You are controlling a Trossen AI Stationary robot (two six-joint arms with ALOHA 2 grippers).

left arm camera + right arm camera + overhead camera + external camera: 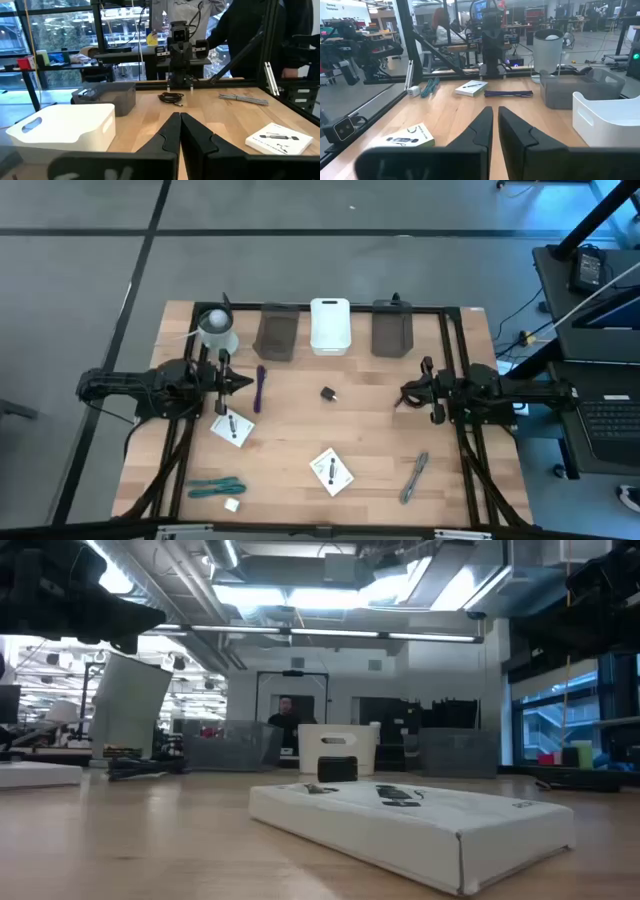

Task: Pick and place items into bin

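Two white packets [232, 428] are lying flat on the tabletop [370, 440], probably light, stiff and slippery, best pinched across an edge, while the left pincer [243, 383] and right pincer [403, 393] are hovering pressed together, pinching nothing.

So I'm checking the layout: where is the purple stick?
High view: the thin purple stick lies on the wooden table's left side, just right of the left gripper.

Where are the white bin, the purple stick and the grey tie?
white bin [330, 326], high view, middle of its top.
purple stick [260, 386], high view, mid-length.
grey tie [415, 477], high view, mid-length.
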